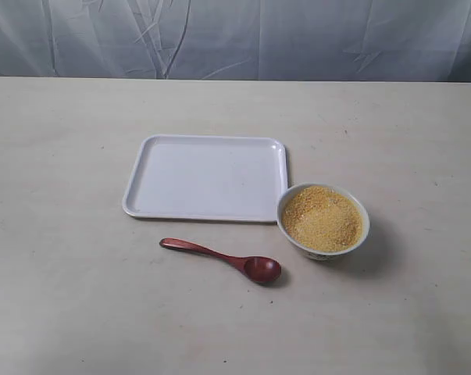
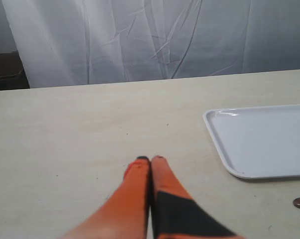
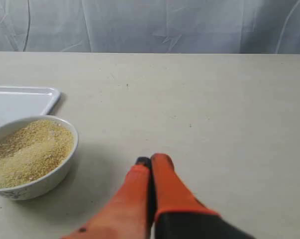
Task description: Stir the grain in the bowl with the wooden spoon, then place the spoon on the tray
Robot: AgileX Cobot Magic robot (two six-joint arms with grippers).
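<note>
Crumpled grey cloth (image 1: pixel 235 39) hangs behind a pale beige table (image 1: pixel 79 297), and everything the job needs sits near the middle of it.

The wooden spoon (image 1: pixel 223 258) lies flat on the table with nothing holding it. It is just in front of the tray's near edge, with its oval head toward the bowl and its slim handle pointing away to the left. Just beside the head stands the bowl (image 1: pixel 297 244), heaped with grain (image 1: pixel 322 218) almost to the rim. The tray (image 1: pixel 205 178) lies behind the spoon, and its right corner is close to the bowl or perhaps touching it.

Neither arm shows in the exterior view. The left gripper (image 2: pixel 150 159) has its orange fingers pressed together on nothing and hovers over bare table. The right gripper (image 3: pixel 152 160) is likewise pinched closed and holding nothing, to the side of the bowl.

The step in hand looks like the pick-up, and no stirring has begun. To do it well, the chosen gripper must first part its fingers. It should then descend across the handle (not the head), around mid-length, squarely enough that the glossy wood does not twist out. With the grain so full, shallow, slow strokes would likely keep it from spilling over the rim.
</note>
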